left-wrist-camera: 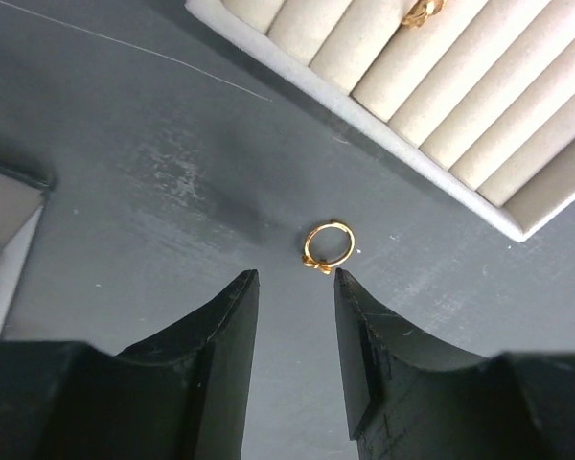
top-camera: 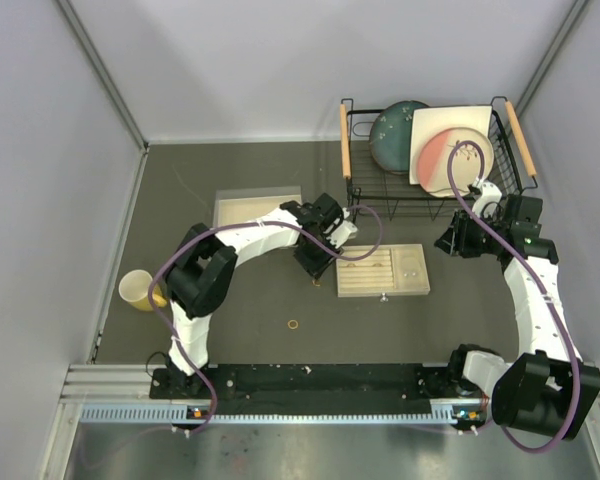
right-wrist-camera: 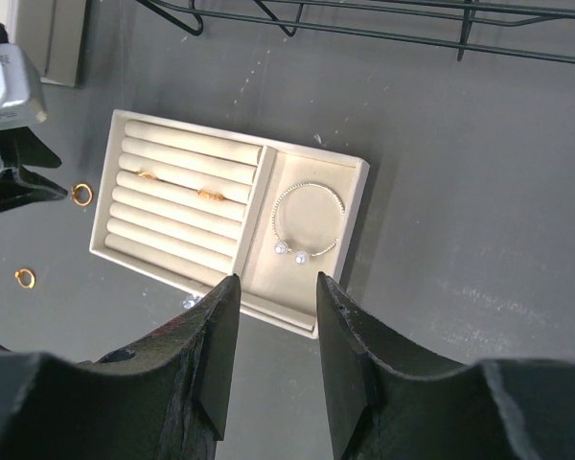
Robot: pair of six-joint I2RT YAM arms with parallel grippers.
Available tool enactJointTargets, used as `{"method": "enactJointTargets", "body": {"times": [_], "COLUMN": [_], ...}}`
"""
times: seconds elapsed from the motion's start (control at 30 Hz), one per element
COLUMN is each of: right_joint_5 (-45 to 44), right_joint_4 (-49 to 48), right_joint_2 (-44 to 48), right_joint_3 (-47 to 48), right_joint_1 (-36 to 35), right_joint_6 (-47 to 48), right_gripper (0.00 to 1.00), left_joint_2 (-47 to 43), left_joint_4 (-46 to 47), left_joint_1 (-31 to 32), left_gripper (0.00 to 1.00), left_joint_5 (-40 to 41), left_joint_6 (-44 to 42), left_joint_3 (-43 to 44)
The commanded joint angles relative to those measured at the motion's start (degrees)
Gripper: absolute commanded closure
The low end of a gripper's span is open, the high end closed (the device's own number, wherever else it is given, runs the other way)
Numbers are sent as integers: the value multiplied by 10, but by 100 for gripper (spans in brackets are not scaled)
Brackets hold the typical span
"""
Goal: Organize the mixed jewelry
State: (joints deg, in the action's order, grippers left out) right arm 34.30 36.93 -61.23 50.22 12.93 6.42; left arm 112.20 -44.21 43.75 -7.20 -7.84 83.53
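Jewelry split between tray (top-camera: 382,285) and table (top-camera: 240,300)

From above, the dark table carries a wire dish rack (top-camera: 400,205) with plates (top-camera: 450,145) at far right, the beige slotted tray at centre, a shallow beige box (top-camera: 255,208) and a yellow cup (top-camera: 137,290) further left. The right wrist view best shows the tray's contents: a silver bracelet (right-wrist-camera: 298,257) lies in the plain right compartment, and two gold rings (right-wrist-camera: 149,175) (right-wrist-camera: 211,195) sit in the slotted left one. Two loose rings (right-wrist-camera: 81,195) (right-wrist-camera: 24,278) lie on the table left of the tray. The left wrist view brings one ring (left-wrist-camera: 313,259) close: flat on the table, just ahead of the left jaws, which stand narrowly parted around nothing. The right jaws hover over the table right of the tray, likewise parted and empty.
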Motion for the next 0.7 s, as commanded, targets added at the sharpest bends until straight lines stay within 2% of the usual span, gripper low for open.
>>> {"method": "enactJointTargets", "body": {"times": [0.0, 0.67], "right_joint_5": [1, 1], "right_joint_4": [-6, -7], "right_joint_2": [2, -1], "right_joint_3": [1, 1], "right_joint_1": [7, 7], "right_joint_6": [8, 8], "right_gripper": [62, 62], "left_joint_2": [14, 50], "left_joint_4": [-9, -21], "left_joint_1": [-2, -12], "left_gripper": [57, 55], "left_joint_5": [-16, -47], "left_joint_6": [46, 71], "left_joint_3": [8, 40]}}
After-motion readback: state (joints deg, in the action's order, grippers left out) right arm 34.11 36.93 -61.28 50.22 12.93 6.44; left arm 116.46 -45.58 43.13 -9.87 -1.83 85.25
